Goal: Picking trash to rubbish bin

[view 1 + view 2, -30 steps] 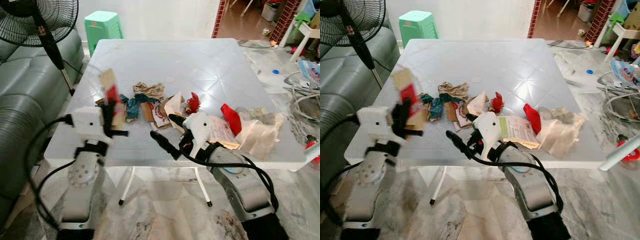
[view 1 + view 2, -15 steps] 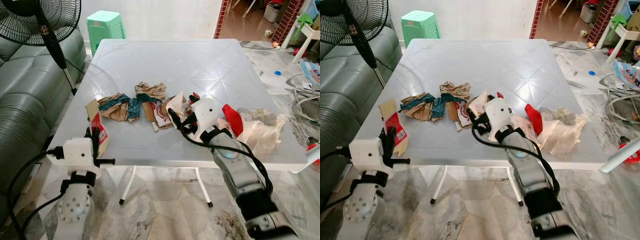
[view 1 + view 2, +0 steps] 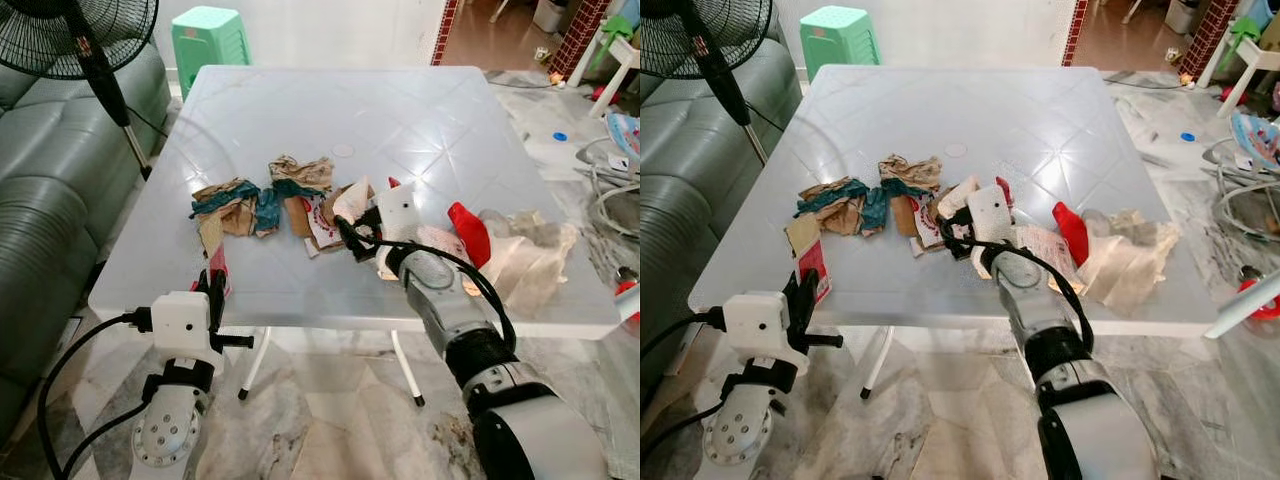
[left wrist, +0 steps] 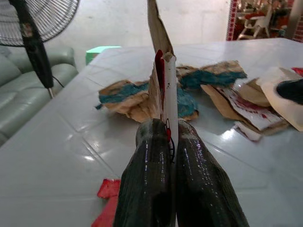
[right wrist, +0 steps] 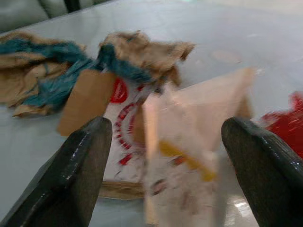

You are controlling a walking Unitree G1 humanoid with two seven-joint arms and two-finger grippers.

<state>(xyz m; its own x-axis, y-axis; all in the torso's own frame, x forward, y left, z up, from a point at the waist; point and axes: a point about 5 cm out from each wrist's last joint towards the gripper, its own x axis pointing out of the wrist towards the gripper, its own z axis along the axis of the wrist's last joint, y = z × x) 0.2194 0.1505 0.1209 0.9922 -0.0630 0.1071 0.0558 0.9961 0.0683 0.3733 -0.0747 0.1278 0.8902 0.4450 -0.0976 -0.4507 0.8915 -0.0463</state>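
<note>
1. One red-and-tan paper scrap (image 4: 162,80) is clamped upright in the left gripper (image 3: 214,290), at the table's (image 3: 420,110) near left edge, about 7 o'clock from the trash pile (image 3: 285,200).
2. The right gripper (image 5: 165,156), fingers spread wide, hovers over one cream wrapper (image 5: 199,123) at the pile's 3 o'clock end.
3. The left wrist view reveals a red shred (image 4: 108,188) lying on the table.
4. One fan (image 3: 80,30), one green stool (image 3: 208,35).

Home living room: green leather sofa (image 3: 50,180), standing fan (image 3: 75,40), white plastic folding table (image 3: 300,110), green plastic stool (image 3: 208,35), marble-pattern floor tiles (image 3: 320,420), brick pillar (image 3: 445,20) by doorway.
</note>
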